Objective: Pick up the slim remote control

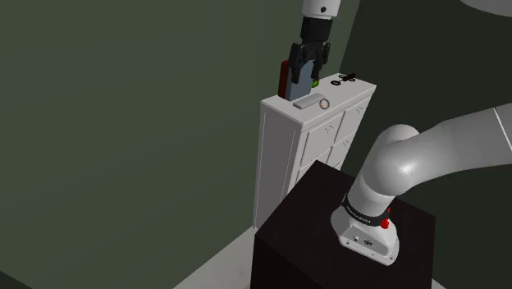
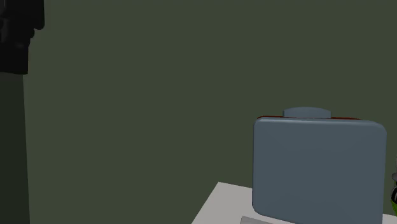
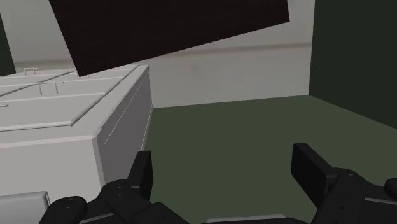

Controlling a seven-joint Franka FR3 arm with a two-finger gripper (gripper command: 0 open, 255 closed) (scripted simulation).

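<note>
We see the remote (image 1: pixel 305 103) lying flat on the white cabinet (image 1: pixel 283 156), near the top's front edge. It is a slim grey bar, just in front of an upright blue-grey case (image 1: pixel 300 86) and just beside a small ring (image 1: pixel 326 104). The gripper (image 1: pixel 307 75) hangs higher than the case and the remote but off to their side, at the end of the arm (image 1: pixel 427 156), which comes up from the dark stand (image 1: pixel 304 238). It touches neither, as far as we can tell. In the wrist view the gripper (image 3: pixel 226 168) has its jaws spread wide, with nothing between the fingers (image 3: pixel 143 172). Past them we see the cabinet (image 3: pixel 121 133), the green wall (image 3: pixel 242 133) and the stand (image 3: pixel 172 32). In the second exterior view the case (image 2: pixel 318 168) stands upright on the cabinet (image 2: pixel 219 203), its handle up and a red edge showing behind its top. A green thing (image 2: pixel 392 197) sits at that view's right edge, beside the case. In the shoulder view we also see the green thing (image 1: pixel 315 82), just behind the case. A small dark item (image 1: pixel 345 79), too small for us to name, lies farther back on the cabinet top. A dull green wall (image 1: pixel 123 123) stands behind it all.
</note>
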